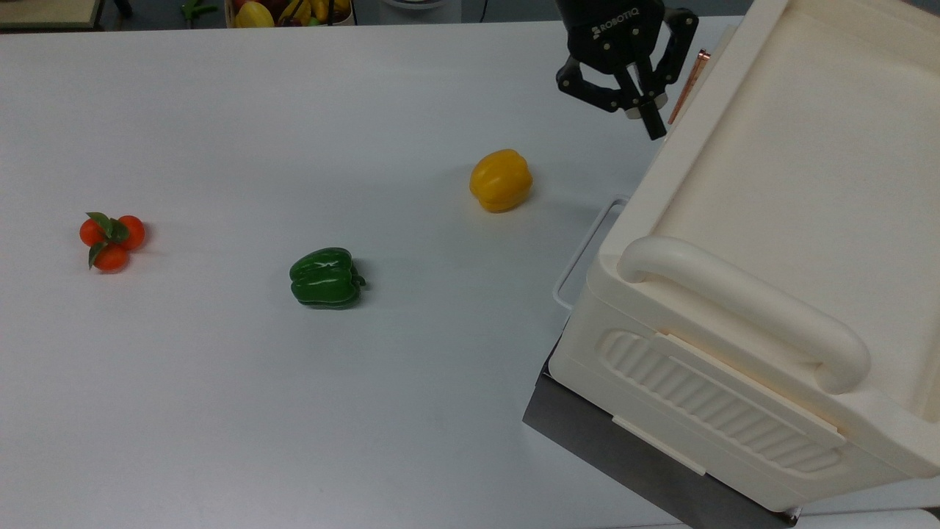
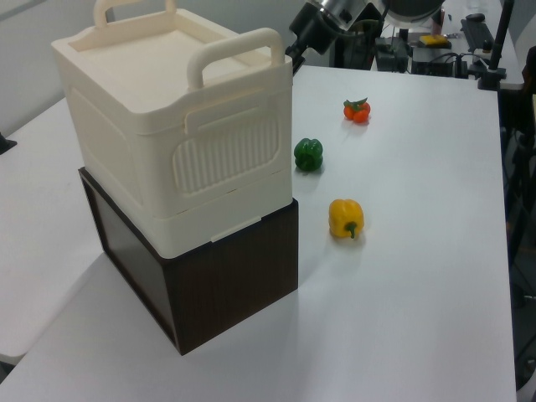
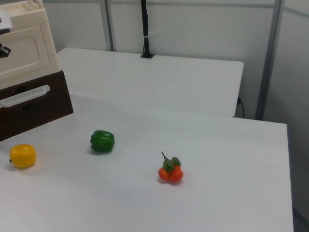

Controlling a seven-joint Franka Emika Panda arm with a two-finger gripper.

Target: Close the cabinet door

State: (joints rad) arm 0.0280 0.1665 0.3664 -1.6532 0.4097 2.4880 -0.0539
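Note:
The cream cabinet (image 1: 771,184) sits on a dark base (image 1: 609,441) at the top view's right. Its cabinet door (image 3: 26,50) lies nearly flush against the cabinet's side, and the copper handle strip (image 1: 687,79) lines up with the top rim. My black gripper (image 1: 650,121) hangs just left of that strip in the top view, fingers together and holding nothing. In the left view the gripper (image 2: 296,55) is behind the cabinet's (image 2: 167,109) far upper corner.
On the white table lie a yellow pepper (image 1: 501,180), a green pepper (image 1: 325,277) and a cluster of small red-orange fruits (image 1: 111,235). A white wire handle (image 1: 584,253) sticks out from the dark base. A fruit basket (image 1: 290,11) stands at the far edge.

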